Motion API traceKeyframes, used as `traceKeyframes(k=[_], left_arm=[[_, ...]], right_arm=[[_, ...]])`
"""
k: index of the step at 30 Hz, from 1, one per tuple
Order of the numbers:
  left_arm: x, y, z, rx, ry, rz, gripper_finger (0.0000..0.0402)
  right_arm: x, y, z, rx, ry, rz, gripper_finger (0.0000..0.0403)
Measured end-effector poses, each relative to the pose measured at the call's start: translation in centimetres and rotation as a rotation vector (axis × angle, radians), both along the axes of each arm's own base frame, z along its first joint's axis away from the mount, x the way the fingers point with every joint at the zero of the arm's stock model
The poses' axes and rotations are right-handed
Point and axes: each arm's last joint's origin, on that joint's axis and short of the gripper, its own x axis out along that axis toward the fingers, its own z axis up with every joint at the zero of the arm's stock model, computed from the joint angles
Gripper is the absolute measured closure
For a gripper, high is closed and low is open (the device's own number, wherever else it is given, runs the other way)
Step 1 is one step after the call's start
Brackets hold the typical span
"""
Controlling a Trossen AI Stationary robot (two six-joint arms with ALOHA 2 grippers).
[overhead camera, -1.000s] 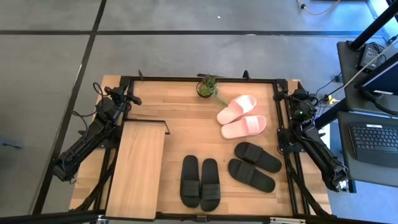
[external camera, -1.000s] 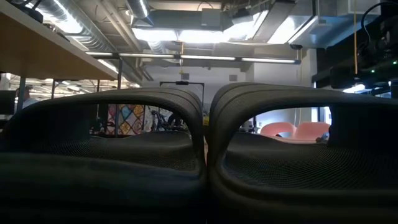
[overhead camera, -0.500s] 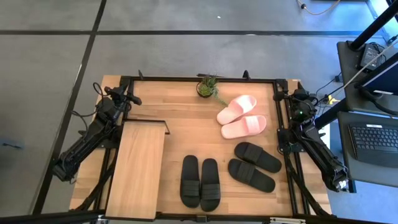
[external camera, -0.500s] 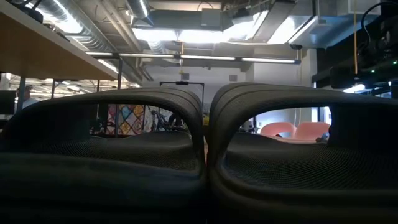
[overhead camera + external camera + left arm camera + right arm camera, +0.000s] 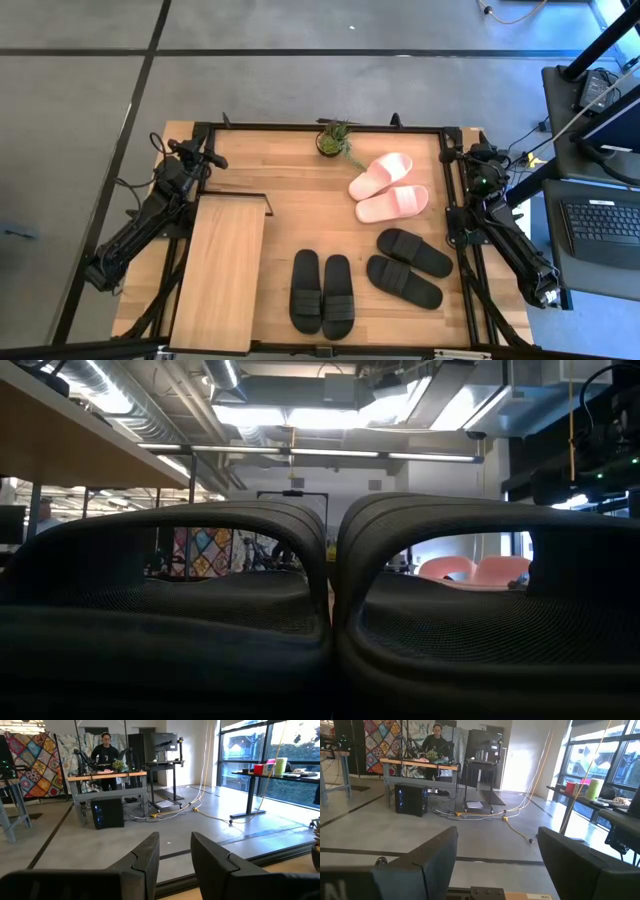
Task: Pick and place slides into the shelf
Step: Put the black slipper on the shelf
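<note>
Nothing seems moved: 6 slides (image 5: 322, 291) off shelf (image 5: 218, 270), arms parked.

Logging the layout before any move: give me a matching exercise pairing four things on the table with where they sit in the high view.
Things:
1. pink slides
2. shelf
3. potted plant
4. upright black pair

Places:
A. far edge, middle
B. near edge, middle
C. left side, by the left arm
D. right half, beyond the angled black pair

Pairs: 1-D, 2-C, 3-A, 4-B
</note>
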Motion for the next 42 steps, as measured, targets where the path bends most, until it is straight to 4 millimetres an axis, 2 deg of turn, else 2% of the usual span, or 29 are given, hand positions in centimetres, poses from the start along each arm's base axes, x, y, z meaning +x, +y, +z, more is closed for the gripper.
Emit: traceKeyframes(k=[6, 12, 16, 22, 42], left_arm=[[0.0, 0.0, 0.0, 0.0, 0.0, 0.0, 0.0298], [0.0, 0.0, 0.0, 0.0, 0.0, 0.0, 0.0298], [0.0, 0.0, 0.0, 0.0, 0.0, 0.0, 0.0298], [0.0, 0.0, 0.0, 0.0, 0.0, 0.0, 0.0298], [0.0, 0.0, 0.0, -0.014, -0.048, -0.002, 0.0298]], right_arm=[[0.01, 0.0, 0.0, -0.001, -0.023, 0.003, 0.0128], [0.52, 0.05, 0.11, -0.007, -0.36, 0.195, 0.0128], [0.89, 0.11, 0.12, 0.025, -0.495, 0.333, 0.0128], [0.96, 0.15, 0.3, 0.031, -0.663, 0.377, 0.0128], [0.96, 0.14, 0.24, 0.031, -0.609, 0.37, 0.0128]])
